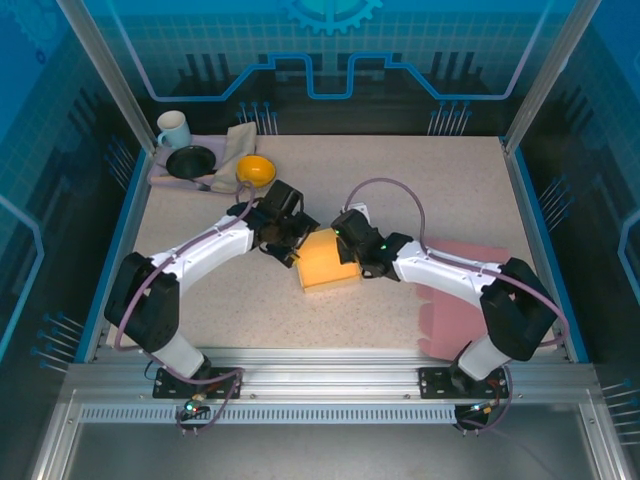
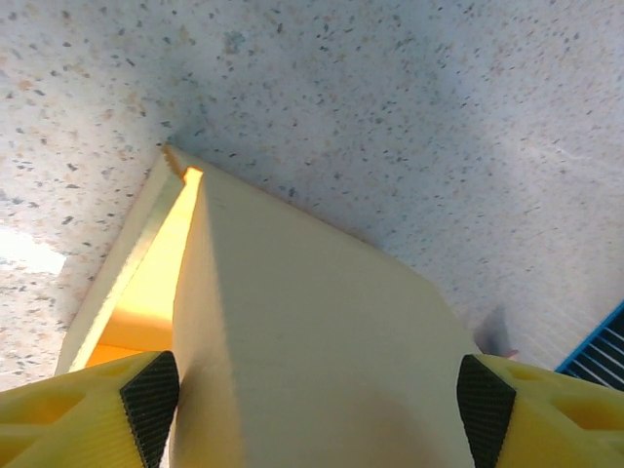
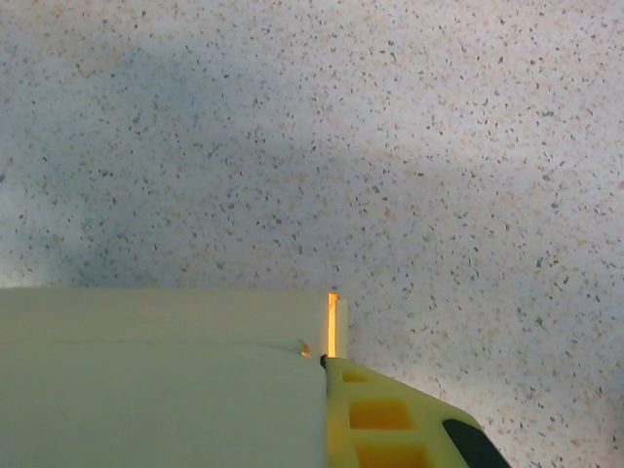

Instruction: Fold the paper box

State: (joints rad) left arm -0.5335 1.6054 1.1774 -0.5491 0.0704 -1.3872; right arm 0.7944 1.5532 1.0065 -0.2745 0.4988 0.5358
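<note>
The left gripper [image 2: 317, 405] stands wide, its black pads [image 2: 151, 405] on either side of a pale panel of the paper box [image 1: 326, 260] — not yet clamped across it. The right gripper [image 1: 361, 262] is closed, its yellow finger [image 3: 390, 419] at the box's opposite corner. The orange-yellow box sits in the middle of the table [image 1: 450, 190] between both arms — a pink mat [image 1: 455, 305] lies near on the right.
</note>
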